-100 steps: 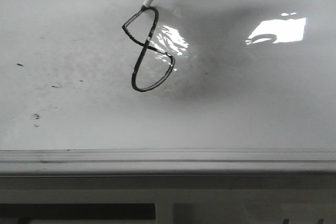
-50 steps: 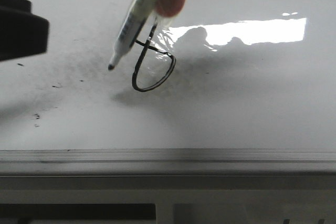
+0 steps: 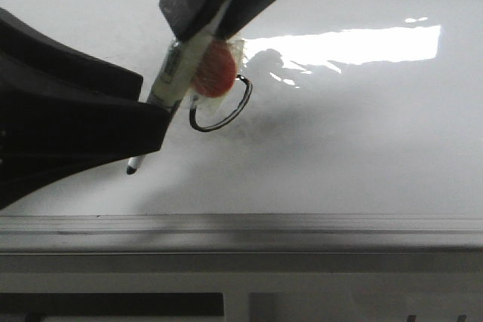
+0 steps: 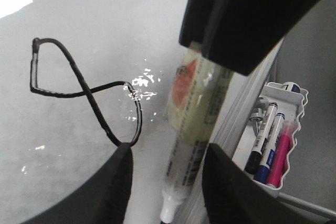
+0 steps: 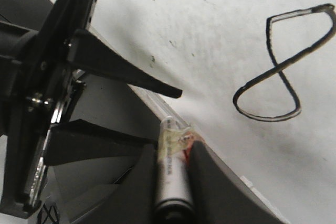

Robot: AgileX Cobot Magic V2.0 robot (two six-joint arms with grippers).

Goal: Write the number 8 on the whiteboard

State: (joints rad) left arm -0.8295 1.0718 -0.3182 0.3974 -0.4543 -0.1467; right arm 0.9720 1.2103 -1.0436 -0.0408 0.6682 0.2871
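My right gripper [image 5: 170, 182] clamped on the marker [image 3: 170, 81], left gripper [image 4: 165, 182] spread around it, 8 [image 5: 283, 66] on the board [image 3: 362, 148]

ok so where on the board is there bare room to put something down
The whiteboard is bare to the right of the number 8, down to the frame edge. It is crowded on the left: the left pincer stands open around the marker, which the right pincer grips, just beside the 8.
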